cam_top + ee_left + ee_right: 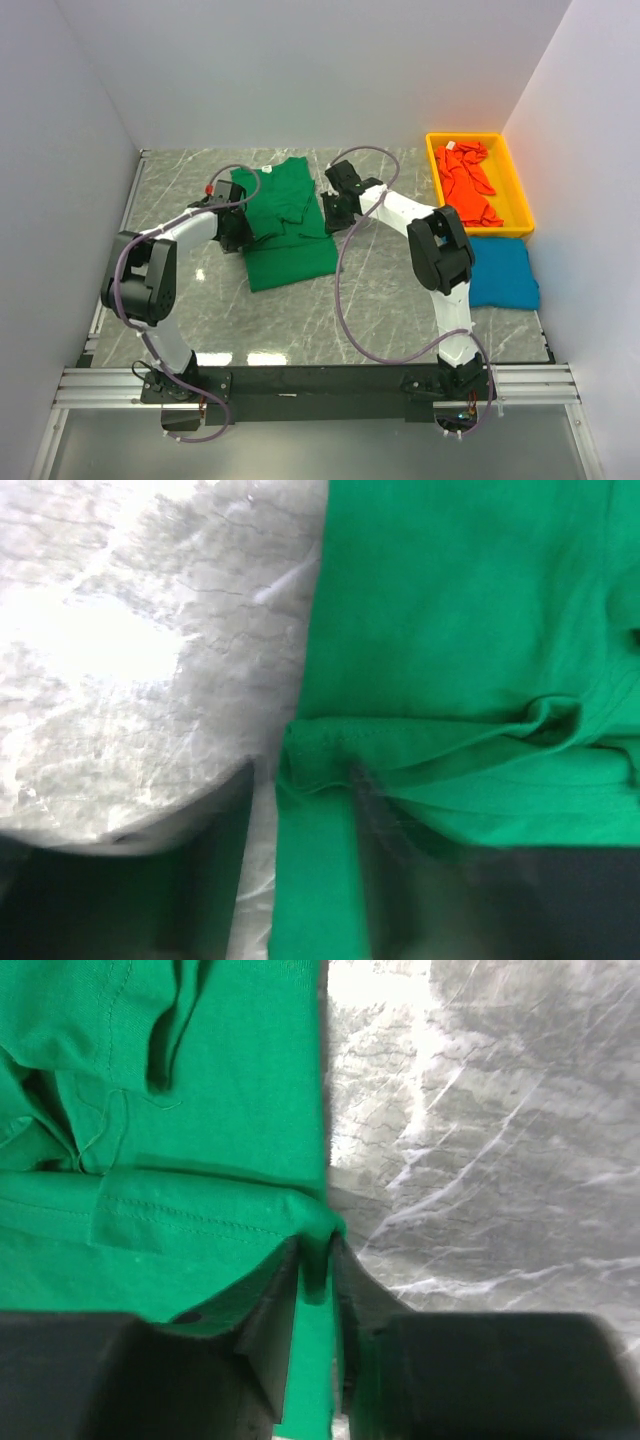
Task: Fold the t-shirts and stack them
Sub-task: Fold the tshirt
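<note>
Right claw [315,1252] first: its fingers sit close together with a little tuck of the green t-shirt [290,250] caught between them, right at the shirt's right-hand edge. It reads as a pinch, though I can't say how firm it is. The left claw [300,780] is at the opposite edge of the same shirt with its fingers spread. One finger is over the bare bench [300,320] and the other over the cloth. That wrist view is smeared, but nothing looks gripped.

The green t-shirt lies flat between the two arms with its sleeves turned in over its body, so it's a narrow strip with the collar end farthest from the arm bases.

So I'd say we're mid-fold on the green one: sides done, hem end folded up once. The next move probably needs both claws on one end of the strip, lifting evenly and carrying it over the other end. If one side lags, the layers could skew.

Beyond it, the blue t-shirt [502,275] sits folded well to the right of the green one. The orange t-shirt [465,185] is crumpled in the yellow bin [516,185], also off to the green one's right — it hasn't been folded yet.
</note>
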Motion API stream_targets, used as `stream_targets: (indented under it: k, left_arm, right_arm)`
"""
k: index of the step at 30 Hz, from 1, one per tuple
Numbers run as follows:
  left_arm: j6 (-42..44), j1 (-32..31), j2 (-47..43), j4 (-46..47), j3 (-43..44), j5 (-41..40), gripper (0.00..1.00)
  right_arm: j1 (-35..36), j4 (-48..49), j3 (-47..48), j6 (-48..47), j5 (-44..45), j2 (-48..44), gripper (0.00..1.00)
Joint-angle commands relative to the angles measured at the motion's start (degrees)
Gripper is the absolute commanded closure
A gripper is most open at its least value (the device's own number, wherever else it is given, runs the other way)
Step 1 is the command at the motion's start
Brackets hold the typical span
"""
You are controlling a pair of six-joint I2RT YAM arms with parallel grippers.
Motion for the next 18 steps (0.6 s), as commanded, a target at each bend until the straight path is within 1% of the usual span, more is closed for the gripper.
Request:
stream_targets:
  k: [1, 4, 5, 8, 9, 11, 12, 13, 15, 16, 18]
  left_arm:
    - [-0.9, 0.2, -5.3, -0.1, 1.4, -2.4, 0.47]
    - [-2.3, -0.6, -9.8, -2.2, 1.2, -3.4, 0.32]
    - [-2.8, -1.1, -12.2, -2.7, 1.0, -4.7, 0.29]
    - [-5.5, -4.7, -16.8, -4.4, -0.3, -6.9, 0.3]
    - [-7.2, -7.3, -17.7, -4.5, -1.4, -7.3, 0.31]
    - [-8.4, -10.2, -19.4, -2.9, -3.1, -6.9, 0.38]
    - [-9.7, -12.7, -19.6, -2.3, -4.7, -6.1, 0.41]
    - [-10.3, -13.9, -19.6, -1.4, -5.5, -5.7, 0.49]
    - [-11.5, -16.7, -18.4, 1.1, -7.3, -4.8, 0.57]
    - [-11.7, -17.2, -17.8, 1.6, -7.7, -4.5, 0.65]
    - [-12.0, -18.7, -15.5, 3.7, -8.8, -3.6, 0.71]
  right_arm:
    - [-0.3, 1.5, 1.5, -0.6, 2.1, -5.1, 0.71]
    - [0.2, 2.9, -1.2, 0.1, 2.8, -9.4, 0.65]
    - [0.6, 3.5, -2.3, 0.3, 2.9, -10.5, 0.64]
    - [2.1, 6.3, -7.6, 1.1, 1.6, -14.4, 0.64]
    - [3.0, 8.1, -8.7, 1.3, 0.8, -15.7, 0.64]
    - [4.1, 10.0, -10.6, 1.9, -1.4, -16.4, 0.66]
    - [4.6, 11.6, -12.2, 2.1, -1.9, -16.5, 0.68]
    - [5.5, 12.4, -12.9, 2.6, -2.5, -16.5, 0.72]
    - [6.1, 14.9, -14.8, 3.4, -4.6, -15.8, 0.77]
    - [6.7, 15.8, -15.4, 4.4, -5.3, -15.4, 0.81]
    - [7.0, 18.4, -16.6, 4.9, -6.8, -14.1, 0.84]
